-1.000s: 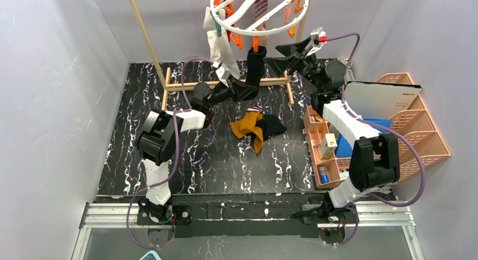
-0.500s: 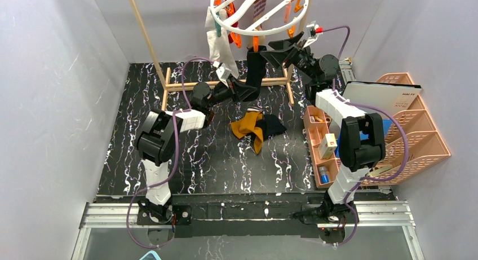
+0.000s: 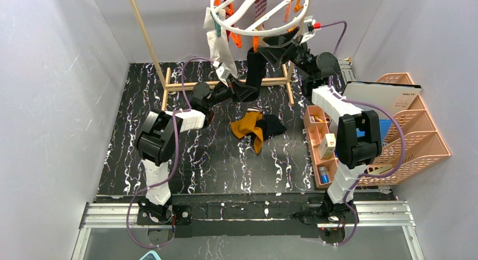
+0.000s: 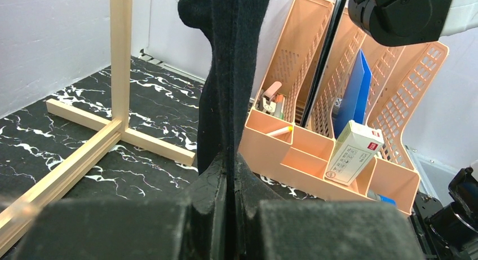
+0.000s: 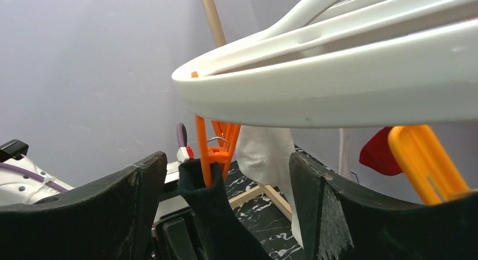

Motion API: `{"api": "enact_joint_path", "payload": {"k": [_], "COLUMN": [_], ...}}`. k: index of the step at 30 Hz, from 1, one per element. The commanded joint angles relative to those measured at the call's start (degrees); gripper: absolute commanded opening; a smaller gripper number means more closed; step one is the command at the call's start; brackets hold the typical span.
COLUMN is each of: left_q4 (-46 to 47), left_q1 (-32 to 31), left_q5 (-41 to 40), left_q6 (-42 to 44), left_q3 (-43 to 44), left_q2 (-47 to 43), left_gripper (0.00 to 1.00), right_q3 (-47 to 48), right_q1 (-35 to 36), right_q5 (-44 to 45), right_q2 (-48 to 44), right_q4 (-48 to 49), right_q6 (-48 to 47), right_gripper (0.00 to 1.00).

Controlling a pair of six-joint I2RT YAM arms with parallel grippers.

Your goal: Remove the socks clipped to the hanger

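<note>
Pinching black sock [image 4: 225, 74]: left fingers [image 4: 209, 184] | right-wrist view: orange clothespin [image 5: 216, 155] clips it

walls [image 3: 56, 74] pale lilac | floor: black white-veined marble mat [image 3: 197, 158] | light wooden pole frame [image 3: 148, 40], base below right gripper [image 3: 269, 45] | peach mesh desk organizer [image 3: 428, 142] right of it | even light

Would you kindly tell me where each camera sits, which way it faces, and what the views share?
Top external: above, behind the bases, looking down on table, hanger, left arm, right arm.
Left wrist: behind shut left jaws clamping the black sock, facing the organizer.
Right wrist: below the hanger, looking between open right jaws at the orange clip.
Shared: black sock, all three.
</note>
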Motion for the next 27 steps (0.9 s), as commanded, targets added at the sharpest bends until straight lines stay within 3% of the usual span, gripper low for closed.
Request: {"api": "enact_joint_path", "payload": {"k": [1,12,27], "left_q4": [0.6,0.6,0.6], "left_q1": [0.4,0.4,0.4], "left_q5": [1.3,1.7,2.1], "left_q6": [-0.2,-0.3,-0.4], "left_q3": [1.2,1.1,1.0], "left_q2": [-2.0,-2.0,-1.7], "left_gripper": [0.00,0.00,0.00], "right_q3": [3.4,6.1,9.2], "right_q1": [1.0,1.9,2.5], "right_q5": [0.0,0.9,-0.3], "right_q2": [1.5,3.4,5.0], "right_q4": [3.0,2.3,-0.1], "right_q6": [0.7,0.7,-0.5], "right_gripper": [0.86,0.77,0.53]}}
